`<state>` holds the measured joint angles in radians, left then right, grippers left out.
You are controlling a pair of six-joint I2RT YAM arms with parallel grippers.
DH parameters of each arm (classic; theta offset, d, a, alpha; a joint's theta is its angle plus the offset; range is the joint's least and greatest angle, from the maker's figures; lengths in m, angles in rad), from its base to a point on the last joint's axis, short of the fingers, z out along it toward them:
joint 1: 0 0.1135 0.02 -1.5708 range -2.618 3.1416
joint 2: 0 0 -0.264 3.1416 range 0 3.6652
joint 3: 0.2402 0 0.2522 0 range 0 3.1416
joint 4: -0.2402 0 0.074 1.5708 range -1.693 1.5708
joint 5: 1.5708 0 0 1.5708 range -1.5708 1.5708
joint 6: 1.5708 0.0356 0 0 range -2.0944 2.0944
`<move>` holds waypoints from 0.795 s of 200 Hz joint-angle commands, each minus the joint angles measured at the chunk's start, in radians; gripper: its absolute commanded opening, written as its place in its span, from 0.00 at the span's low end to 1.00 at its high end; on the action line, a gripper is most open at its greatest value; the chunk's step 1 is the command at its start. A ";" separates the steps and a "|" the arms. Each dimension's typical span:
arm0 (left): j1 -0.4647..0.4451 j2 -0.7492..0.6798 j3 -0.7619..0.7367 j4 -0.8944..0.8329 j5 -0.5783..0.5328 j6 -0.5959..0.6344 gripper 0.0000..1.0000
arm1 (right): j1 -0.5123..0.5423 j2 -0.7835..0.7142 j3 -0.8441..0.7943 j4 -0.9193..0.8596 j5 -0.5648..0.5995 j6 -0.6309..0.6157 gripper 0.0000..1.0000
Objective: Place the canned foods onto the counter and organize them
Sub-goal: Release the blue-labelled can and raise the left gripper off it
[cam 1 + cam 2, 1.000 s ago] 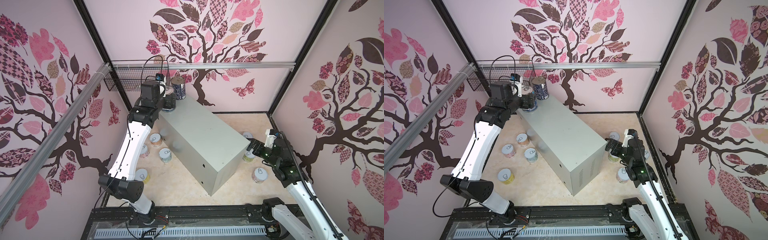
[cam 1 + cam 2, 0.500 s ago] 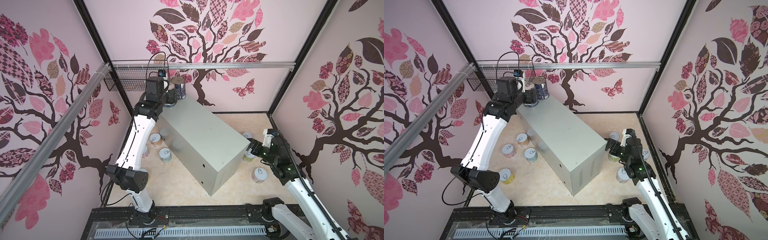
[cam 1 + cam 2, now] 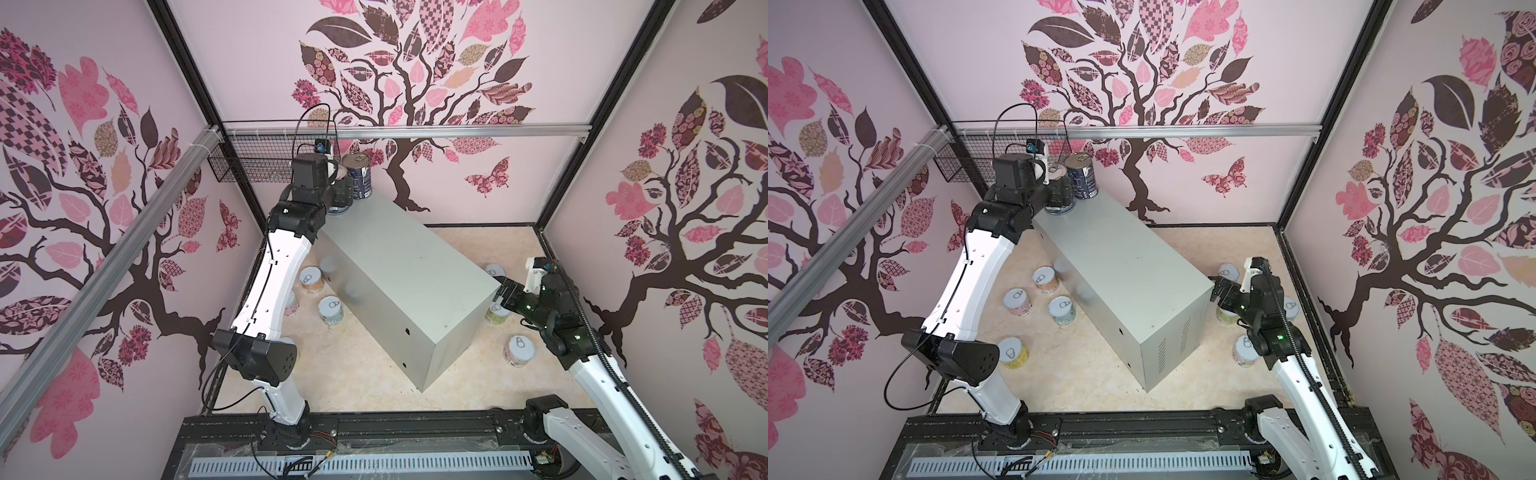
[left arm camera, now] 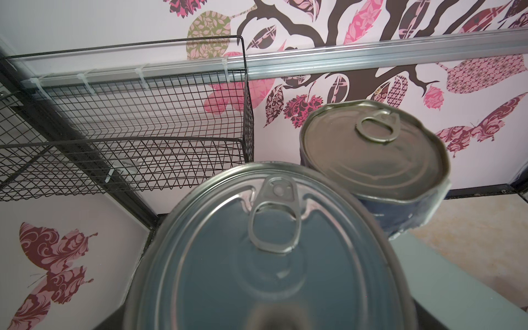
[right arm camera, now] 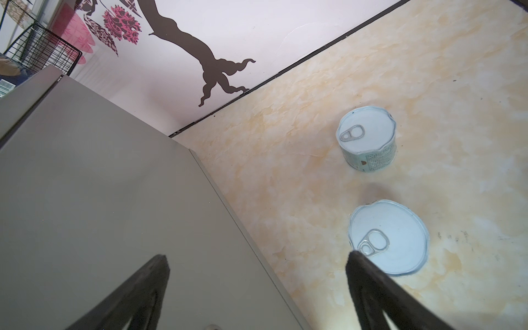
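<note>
Your left gripper (image 3: 1060, 195) grasps a dark-blue can (image 3: 1057, 169) at the counter's (image 3: 1125, 266) far left corner, just beside the other dark-blue can (image 3: 1082, 178). Your right gripper (image 5: 257, 255) hangs spread wide, empty, beside the counter's near right end. The short cans (image 3: 1061, 309) stand on the floor (image 3: 1100, 374).

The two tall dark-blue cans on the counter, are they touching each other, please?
Cannot tell. In the left wrist view the nearer can overlaps the farther can, hiding where they would meet.

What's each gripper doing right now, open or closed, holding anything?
Left gripper: closed on a tall dark-blue can at the counter's far end.
Right gripper: open, holding nothing.
</note>
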<state>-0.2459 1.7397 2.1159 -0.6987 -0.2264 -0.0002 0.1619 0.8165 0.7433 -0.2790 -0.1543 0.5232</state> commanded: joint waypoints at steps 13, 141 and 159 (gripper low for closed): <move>0.011 -0.047 -0.040 -0.003 -0.054 0.027 0.91 | 0.021 -0.002 0.056 -0.013 -0.032 -0.010 1.00; 0.010 -0.222 -0.102 -0.019 0.012 -0.085 0.98 | 0.021 0.022 0.113 -0.091 0.049 0.007 1.00; 0.011 -0.258 -0.114 -0.038 0.026 -0.120 0.98 | 0.021 0.023 0.125 -0.112 0.069 0.005 1.00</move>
<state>-0.2401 1.5337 2.0327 -0.7212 -0.2306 -0.0597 0.1757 0.8398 0.8093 -0.3450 -0.1184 0.5270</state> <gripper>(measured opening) 0.981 0.999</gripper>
